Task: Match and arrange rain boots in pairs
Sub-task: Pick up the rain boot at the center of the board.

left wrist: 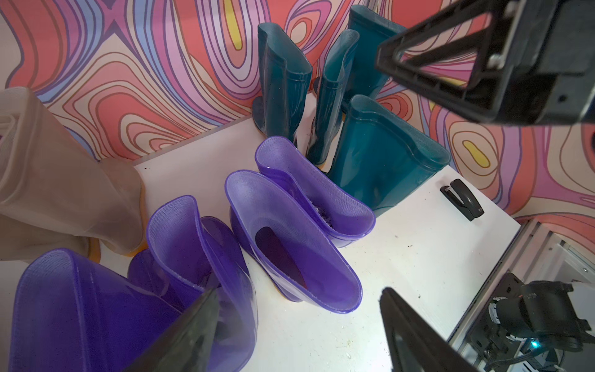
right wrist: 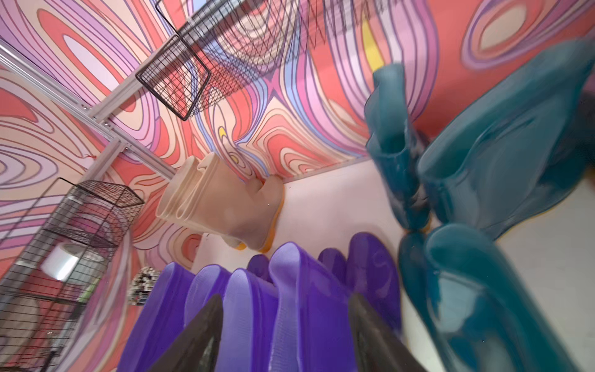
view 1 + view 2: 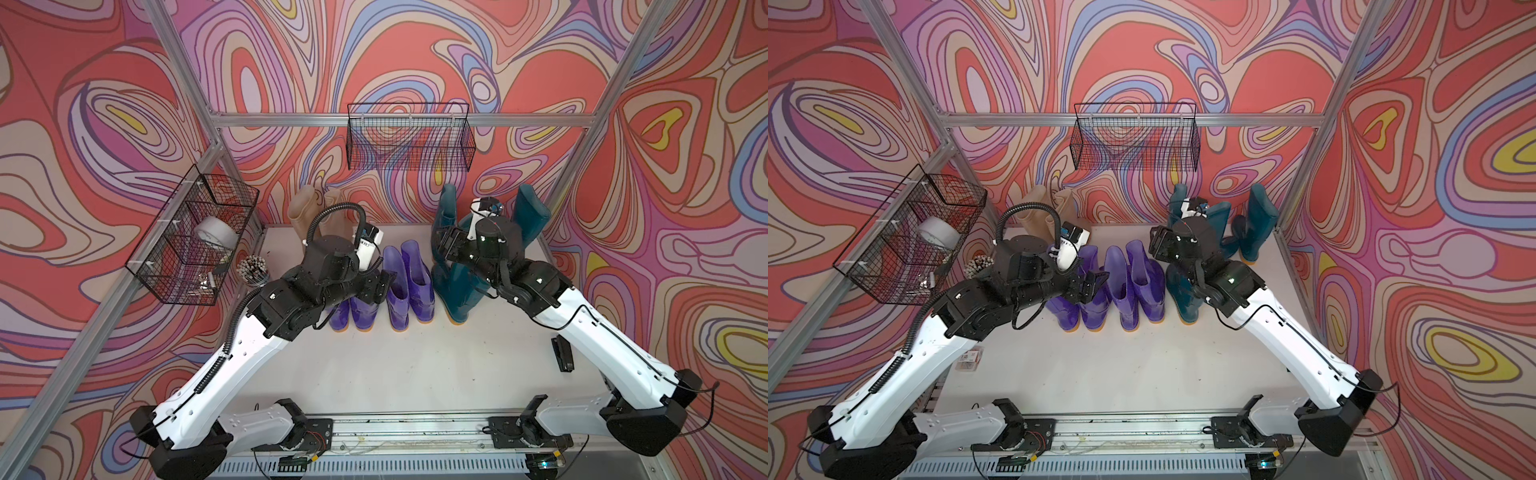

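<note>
Glossy rain boots (image 3: 400, 286) look light, slippery and floppy-shafted; a top rim seems the best pinch. The left gripper (image 1: 301, 291) has jaws apart, empty; the right gripper (image 2: 286, 296) seems likewise, though blurred.

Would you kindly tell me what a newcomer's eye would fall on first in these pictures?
The swirling red, purple and beige patterned walls enclose the cell on three sides. On the white table, four translucent purple rubber boots stand in a row at the middle, with dark teal rubber boots clustered to their right toward the back corner and pale beige rubber boots at the back left.
</note>
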Available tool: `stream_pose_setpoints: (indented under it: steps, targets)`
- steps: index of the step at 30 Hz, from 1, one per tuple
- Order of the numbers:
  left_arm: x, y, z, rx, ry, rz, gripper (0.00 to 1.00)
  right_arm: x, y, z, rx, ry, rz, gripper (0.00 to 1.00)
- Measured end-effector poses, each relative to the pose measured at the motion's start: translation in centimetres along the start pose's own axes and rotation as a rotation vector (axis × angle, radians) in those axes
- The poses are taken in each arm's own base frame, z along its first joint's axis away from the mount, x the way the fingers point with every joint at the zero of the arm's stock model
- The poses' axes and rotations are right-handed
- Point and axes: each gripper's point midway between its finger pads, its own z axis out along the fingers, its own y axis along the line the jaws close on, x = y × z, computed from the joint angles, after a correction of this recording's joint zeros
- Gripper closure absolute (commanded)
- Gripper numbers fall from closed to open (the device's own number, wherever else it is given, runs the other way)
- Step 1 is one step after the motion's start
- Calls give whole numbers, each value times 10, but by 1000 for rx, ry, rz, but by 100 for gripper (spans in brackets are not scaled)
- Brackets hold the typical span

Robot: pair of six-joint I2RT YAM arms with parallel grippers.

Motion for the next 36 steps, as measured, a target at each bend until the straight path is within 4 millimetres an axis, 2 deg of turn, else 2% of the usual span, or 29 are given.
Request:
stream_pose_setpoints:
  steps: [2, 6, 10, 12, 15, 17, 21, 24, 29, 33, 35, 36]
  targets:
    - [5, 7, -4, -30, -28, -2, 18, -8, -15, -7, 77, -31, -87, 20]
    - [13, 24, -8, -109, -87, -3, 17, -17, -54, -14, 217, -47, -181, 19]
    - [18, 39, -2, -193, -123, 13, 16, -43, -110, -14, 378, -81, -146, 19]
    - [21, 45, 5, -231, -121, 28, 15, -55, -129, -9, 437, -91, -119, 19]
    - [28, 56, 15, -293, -113, 37, 14, -70, -146, 9, 467, -95, -62, 19]
    - [36, 64, 19, -328, -111, 29, 14, -72, -158, 26, 482, -83, -19, 18]
    - [52, 85, 24, -394, -95, -43, 14, -67, -183, 70, 487, -37, 110, 19]
    - [54, 92, 24, -420, -97, -83, 14, -56, -199, 101, 497, -4, 206, 18]
    - [53, 94, 20, -430, -114, -111, 14, -38, -202, 140, 474, 42, 324, 16]
    - [47, 95, 7, -426, -151, -124, 14, -24, -199, 167, 432, 77, 380, 16]
    - [43, 97, 1, -427, -171, -133, 14, -15, -201, 174, 433, 98, 399, 18]
    - [41, 98, -2, -429, -180, -137, 14, -12, -202, 177, 435, 105, 408, 25]
